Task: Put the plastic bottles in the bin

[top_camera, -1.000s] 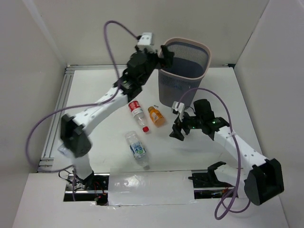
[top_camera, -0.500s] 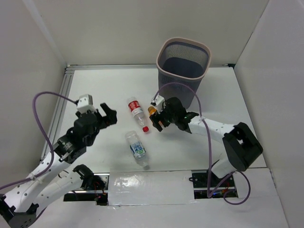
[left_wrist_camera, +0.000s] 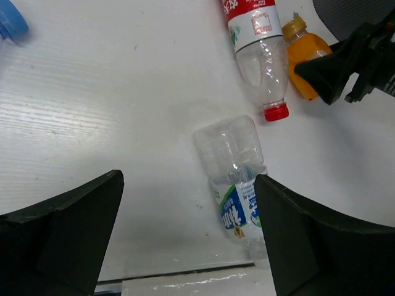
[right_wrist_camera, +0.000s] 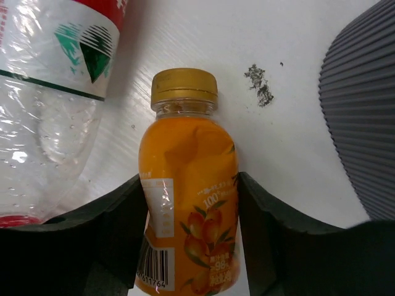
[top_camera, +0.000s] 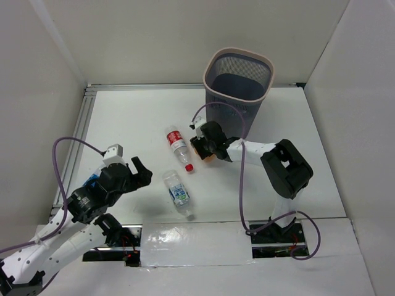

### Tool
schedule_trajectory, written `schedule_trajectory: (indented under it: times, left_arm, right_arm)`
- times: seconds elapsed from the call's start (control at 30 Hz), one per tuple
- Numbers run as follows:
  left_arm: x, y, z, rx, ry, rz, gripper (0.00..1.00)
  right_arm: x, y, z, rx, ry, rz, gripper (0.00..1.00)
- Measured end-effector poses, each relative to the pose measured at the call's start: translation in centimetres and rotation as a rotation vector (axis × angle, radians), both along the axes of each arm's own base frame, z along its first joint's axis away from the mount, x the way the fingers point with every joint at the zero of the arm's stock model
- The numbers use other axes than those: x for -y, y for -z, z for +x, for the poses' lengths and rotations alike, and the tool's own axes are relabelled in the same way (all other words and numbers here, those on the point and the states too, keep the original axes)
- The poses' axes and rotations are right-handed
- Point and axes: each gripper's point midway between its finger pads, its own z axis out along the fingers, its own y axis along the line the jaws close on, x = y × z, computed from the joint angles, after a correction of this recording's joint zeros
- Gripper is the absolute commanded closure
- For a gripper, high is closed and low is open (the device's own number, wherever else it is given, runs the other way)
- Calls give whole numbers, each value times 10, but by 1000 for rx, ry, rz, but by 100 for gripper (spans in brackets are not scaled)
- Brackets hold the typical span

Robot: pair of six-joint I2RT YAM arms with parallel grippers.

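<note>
The stubby orange bottle (right_wrist_camera: 188, 179) lies on the table with its gold cap pointing away. My right gripper (right_wrist_camera: 188, 234) is shut on it, a finger pressed on each side; in the top view the gripper (top_camera: 203, 148) covers most of the bottle (top_camera: 208, 156). The red-label bottle (top_camera: 178, 147) lies just left of it (right_wrist_camera: 55, 92). The green-blue label bottle (top_camera: 178, 194) lies nearer the front (left_wrist_camera: 234, 172). My left gripper (top_camera: 139, 172) is open and empty, left of that bottle (left_wrist_camera: 188, 240). The grey mesh bin (top_camera: 238, 52) stands upright at the back.
The bin's ribbed wall (right_wrist_camera: 364, 105) is close on the right of the orange bottle. A blue object (left_wrist_camera: 9, 18) lies partly under my left arm (top_camera: 91, 180). White walls enclose the table on three sides.
My left arm has swung back from the bin to the near left, gripper open. My right gripper has moved left to the orange bottle and closed round it.
</note>
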Motion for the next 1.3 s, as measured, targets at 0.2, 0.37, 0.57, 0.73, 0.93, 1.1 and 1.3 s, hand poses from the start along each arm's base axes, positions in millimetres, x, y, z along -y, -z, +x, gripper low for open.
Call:
schedule_trajectory:
  times: [0.2, 0.37, 0.57, 0.73, 0.93, 1.1, 1.3]
  left_arm:
    - [8, 5, -9, -30, 36, -50, 0]
    - [23, 23, -9, -106, 72, -51, 0]
    - [45, 39, -8, -176, 106, -61, 0]
    - [72, 55, -11, -228, 126, -63, 0]
    - [99, 70, -21, -262, 146, 0, 0]
    - [119, 78, -19, -287, 102, 17, 0]
    - [119, 87, -13, -289, 28, 68, 0]
  right_arm:
    - [-7, -5, -4, -3, -52, 1, 78]
    - [-24, -44, -33, 52, -187, -4, 80]
    - [-69, -194, -89, 318, -441, 190, 82]
    - [-63, -325, -63, 564, -392, 316, 82]
    - [20, -407, 32, 745, -81, 298, 72]
    - [105, -363, 107, 658, 134, 184, 0]
    - [128, -304, 116, 470, 136, 165, 0]
